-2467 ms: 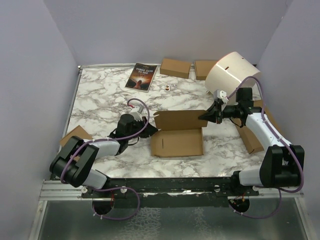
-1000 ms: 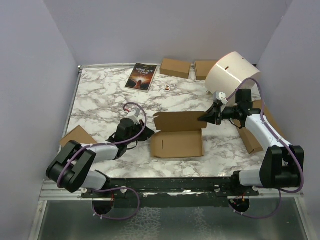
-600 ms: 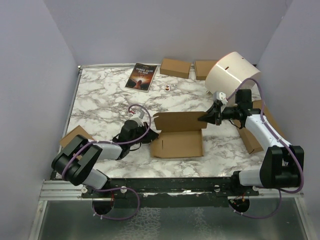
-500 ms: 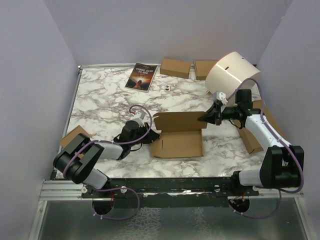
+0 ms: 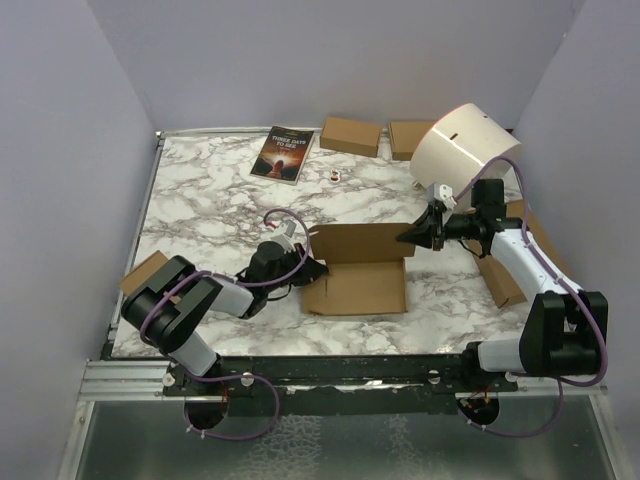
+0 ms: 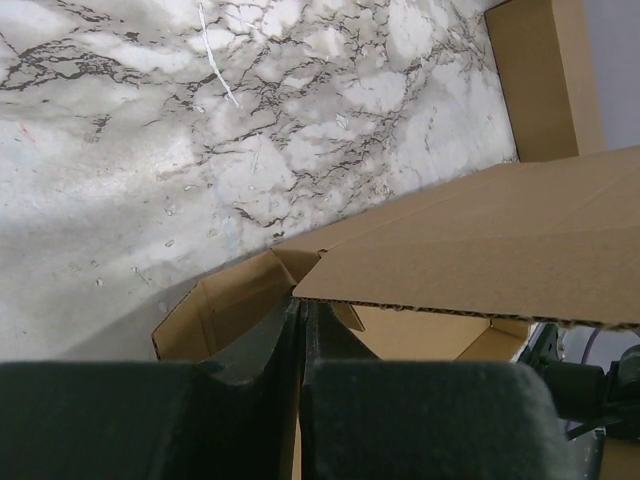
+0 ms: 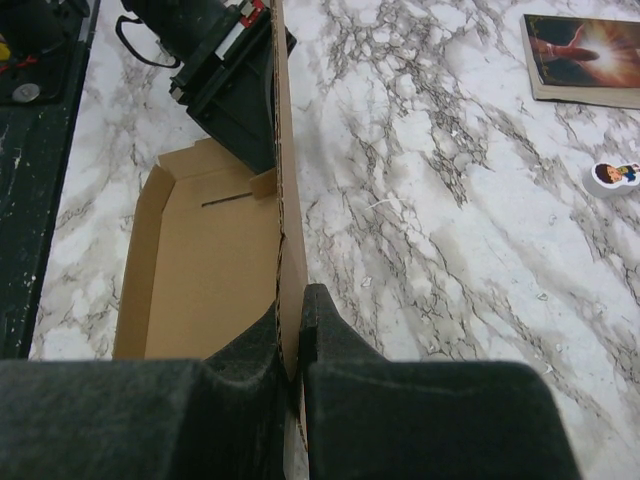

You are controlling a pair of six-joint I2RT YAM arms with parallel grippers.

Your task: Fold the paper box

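Both tools look pressed together to me: the right tool (image 5: 408,236) pinches the upright rear panel of the paper box (image 5: 356,285), which lies open on the counter (image 5: 200,200); the left tool (image 5: 316,268) noses against its left flap.

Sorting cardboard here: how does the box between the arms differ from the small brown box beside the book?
The paper box lies open, its tray showing and one panel standing upright; the small brown box is closed. The paper box looks wider than the small brown box. The right gripper pinches the paper box's upright panel; nothing touches the small brown box. Both are plain brown cardboard on the marble table.
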